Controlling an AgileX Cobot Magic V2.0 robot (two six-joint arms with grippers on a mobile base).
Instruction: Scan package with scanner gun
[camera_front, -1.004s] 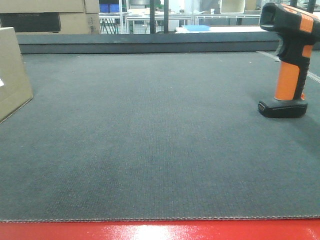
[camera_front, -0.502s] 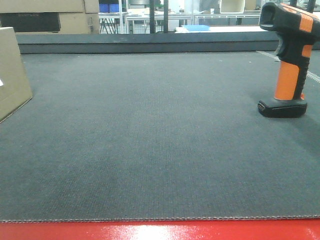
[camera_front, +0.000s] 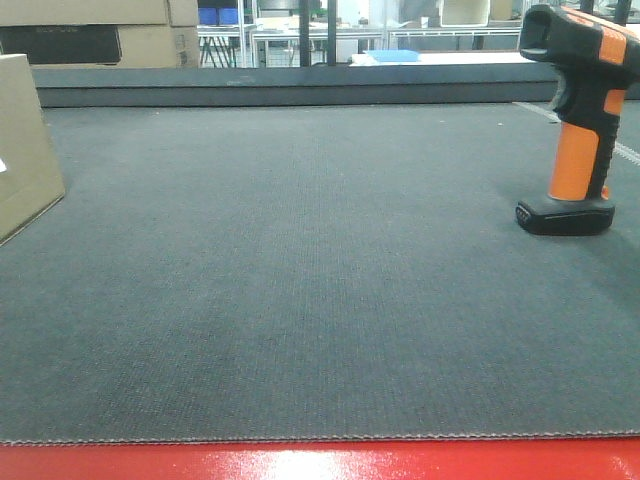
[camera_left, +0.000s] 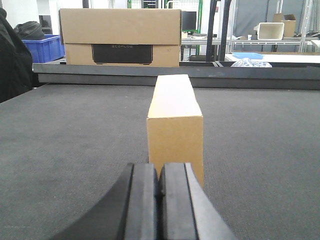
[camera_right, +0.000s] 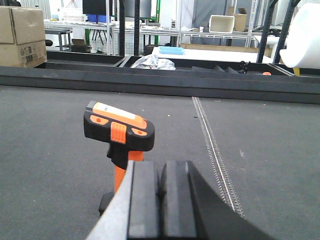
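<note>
The package (camera_left: 175, 131) stands upright on the dark grey mat (camera_front: 320, 280) that covers the bench, near the mat's left edge in the front view, where only a tan corner of it (camera_front: 25, 150) shows with a sliver of white label at the frame edge. In the left wrist view its narrow end face points at the camera and its long body runs away toward the bench's far rim. The left gripper (camera_left: 159, 200) sits low just in front of that end face, its two black fingers (camera_left: 142, 200) pressed together with nothing between them — whether they touch the box cannot be told.

The scanner gun (camera_front: 580, 120) stands upright on its flat black base near the mat's right edge, well apart from the package, black head with orange stripe on top and orange handle below. In the right wrist view the scanner gun (camera_right: 118, 131) shows its head from behind, with a white label strip on top. The right gripper (camera_right: 160, 200) hangs close before it, fingers (camera_right: 144, 200) closed against each other and empty.

Beyond the far rim stands a brown box with a black panel (camera_left: 120, 37), with a blue bin (camera_left: 47, 47) to its left.
</note>
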